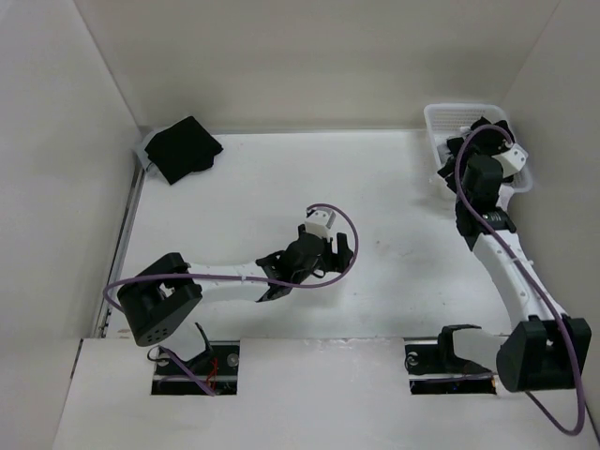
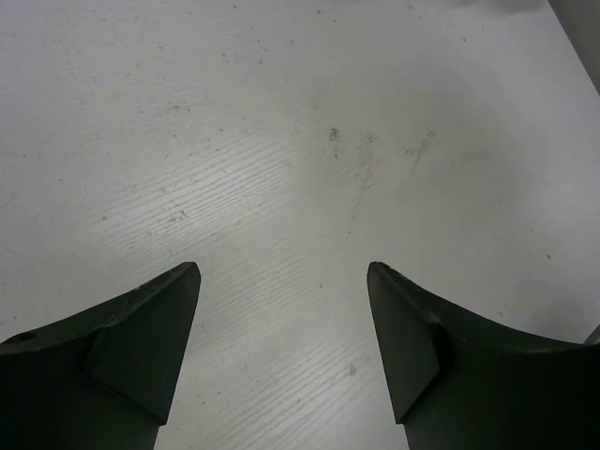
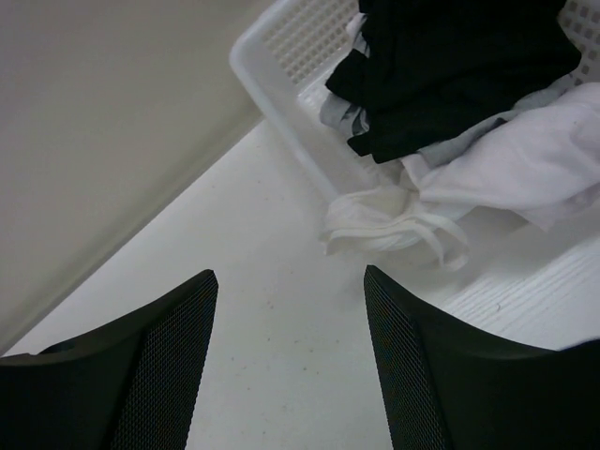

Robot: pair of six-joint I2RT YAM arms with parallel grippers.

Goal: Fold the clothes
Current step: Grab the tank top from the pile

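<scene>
Right wrist view: right gripper (image 3: 291, 277), fingers spread, nothing between them, over the table (image 3: 281, 384) just short of the white basket (image 3: 272, 66). Black garment (image 3: 450, 56) heaped in that basket on white garments (image 3: 525, 159), ahead and right of the fingers; bunched, long axis unreadable. Left gripper (image 2: 284, 272), likewise spread and empty, mid-table, well apart; right arm nearer. Top view alone shows a dark bundle (image 1: 183, 148), far left corner.
</scene>
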